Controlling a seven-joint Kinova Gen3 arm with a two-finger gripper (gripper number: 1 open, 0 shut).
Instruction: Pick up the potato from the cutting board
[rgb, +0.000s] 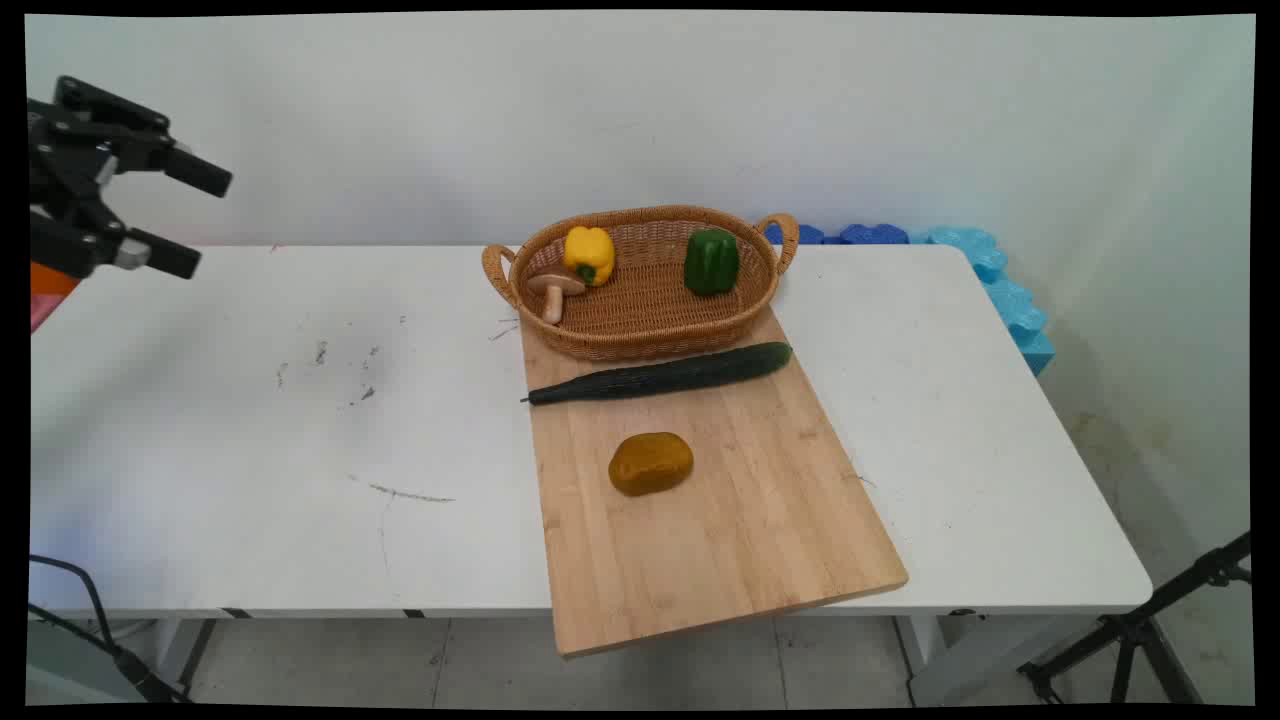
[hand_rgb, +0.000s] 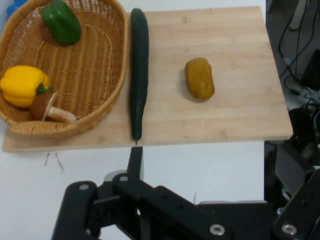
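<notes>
Five foods lie about one wooden cutting board (rgb: 740, 520), which serves here as the landmark. The gripper (rgb: 190, 215) hangs high above the table's (rgb: 250, 440) far left, well apart from the board, its two fingers spread wide and holding nothing. Nearest to it, though still distant, is the wicker basket (rgb: 640, 335), which sits on the board's far end and overhangs it toward the wall. Inside the basket a yellow pepper (rgb: 589, 254) rests at the left with a mushroom (rgb: 554, 291) touching or just beside it, the stem pointing toward the board's near end; a green pepper (rgb: 711, 261) stands at the right. A dark cucumber (rgb: 660, 374) lies across the board just in front of the basket, its long axis running almost the board's full width, thin stem end at the left edge, blunt end toward the right. A brownish-yellow lump (rgb: 650, 463), perhaps a potato, lies near the board's middle, apart from the cucumber. Blue foam pieces (rgb: 985, 270) edge the table beyond the board's right.
</notes>
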